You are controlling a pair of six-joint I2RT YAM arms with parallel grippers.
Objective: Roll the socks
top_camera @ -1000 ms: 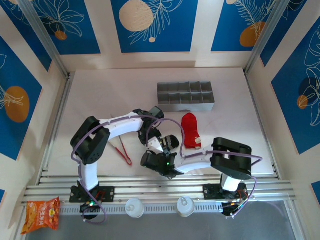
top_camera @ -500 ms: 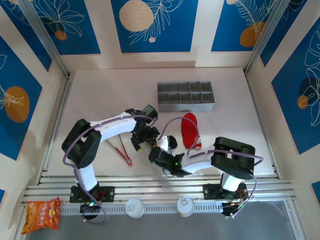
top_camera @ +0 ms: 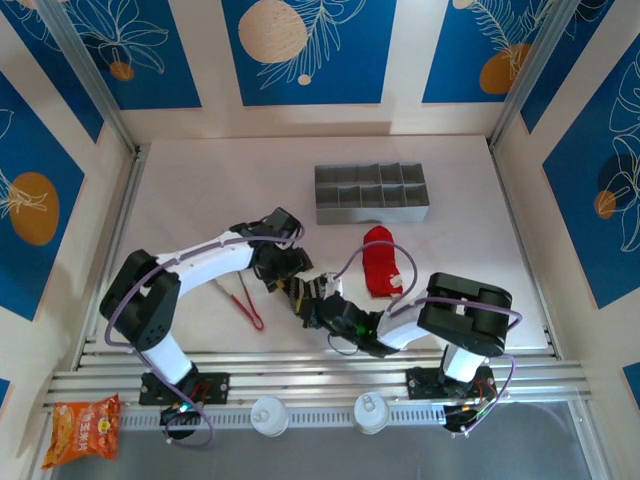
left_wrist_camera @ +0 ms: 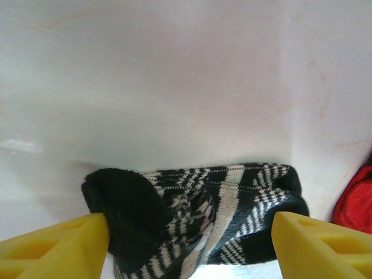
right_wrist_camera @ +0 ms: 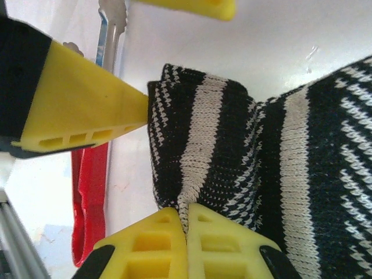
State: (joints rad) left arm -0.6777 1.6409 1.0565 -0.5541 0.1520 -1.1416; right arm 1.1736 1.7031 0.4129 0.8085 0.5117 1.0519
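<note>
Black striped sock (left_wrist_camera: 221, 203): bunched into a short bundle on the table (top_camera: 200, 200), near the front edge, between the two wrists. In the left wrist view its long axis ran across the picture, with the plain black end at left and the striped end at right.

Red sock (top_camera: 378, 262): lay flat, just right of the bundle. Its long axis ran from the near edge towards the grey compartment tray (top_camera: 372, 192), with the white trim at the near end.

From above, the bundle was largely covered by both grippers and hard to make out. Its lower edge was cut off in the left wrist view, and the red sock showed there as a sliver.

Left gripper (left_wrist_camera: 189, 224): fingers apart and straddling the bundle, one tip touching the black end.

Right gripper (right_wrist_camera: 186, 224): fingers pressed together on a fold of the striped knit.

Red-handled tongs (top_camera: 245, 300): lay to the left, apart from the bundle.
</note>
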